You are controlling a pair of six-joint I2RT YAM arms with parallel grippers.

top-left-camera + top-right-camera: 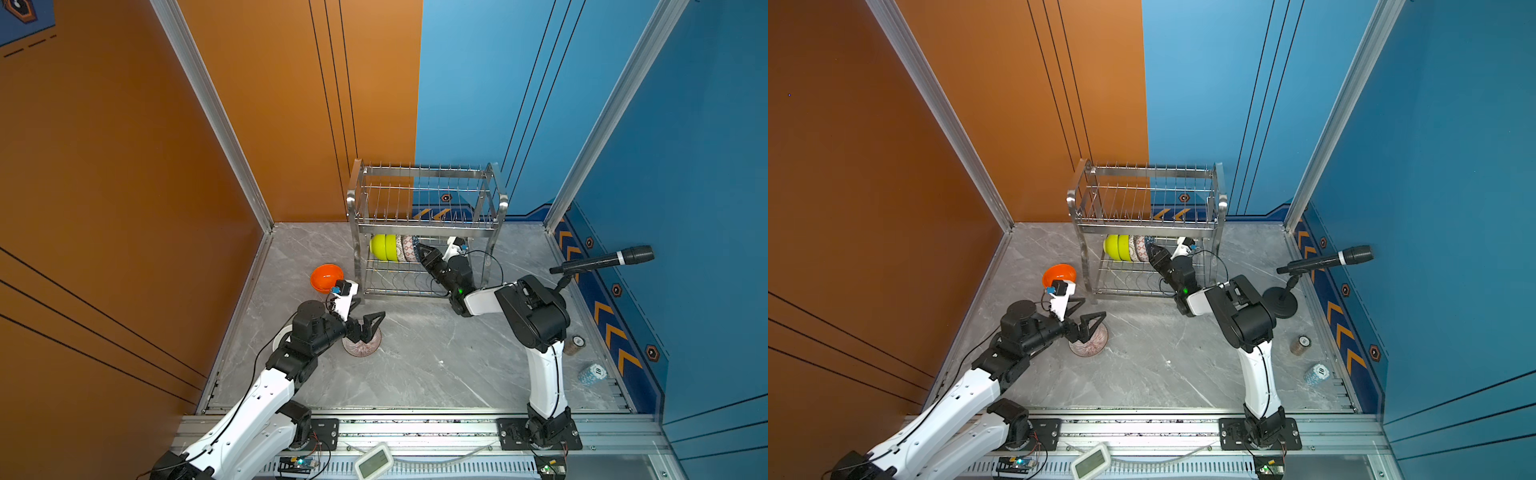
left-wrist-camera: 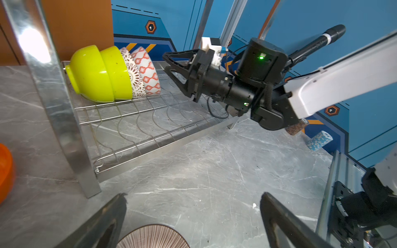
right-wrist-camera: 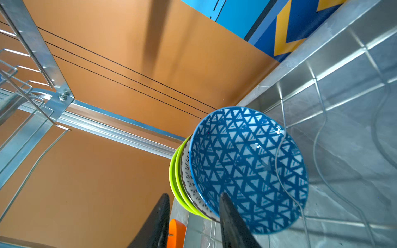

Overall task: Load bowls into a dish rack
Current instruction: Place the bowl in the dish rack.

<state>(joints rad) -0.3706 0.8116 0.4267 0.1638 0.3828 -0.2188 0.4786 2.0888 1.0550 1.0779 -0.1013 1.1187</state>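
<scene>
Top views: we see the dish rack (image 1: 424,228) at the back of the table (image 1: 436,374). Four bowls stand on edge at the left end of its lower tier: two lime-green bowls (image 1: 384,247), then the lattice bowl (image 1: 400,248), then the outermost bowl (image 1: 409,248). The right hand (image 1: 419,252) reaches in under the top tier, tips just beside that outermost bowl. The orange bowl (image 1: 327,277) sits on the table left of the rack, outside it. The left hand (image 1: 372,307) hangs spread wide over the striped bowl (image 1: 361,347), which is on the table in front of the rack. A mic (image 1: 602,261) and chip stacks (image 1: 592,372) are near the right wall. Both top views agree: dish rack (image 1: 1146,229), right hand (image 1: 1152,251), left hand (image 1: 1092,309), striped bowl (image 1: 1090,345).

Left wrist: left hand (image 2: 193,195) is released, fingers (image 2: 107,223) far apart w/ nothing btwn them, and the striped bowl (image 2: 153,236) is below. The lime-green bowls (image 2: 94,73) nest together. The lattice bowl (image 2: 134,79) and outermost bowl (image 2: 148,73), orange-red pattern outside, lean on them. The right hand (image 2: 166,63) shows parted jaws, tips just short of the rim, grasping nothing.

Right wrist: the outermost bowl (image 3: 236,161) faces us, blue-white triangles inside, on the wavy wires. Right hand (image 3: 194,193) is released. One finger (image 3: 234,227) is in front of the bowl's inside, the other off to the side of the stacked rims.
</scene>
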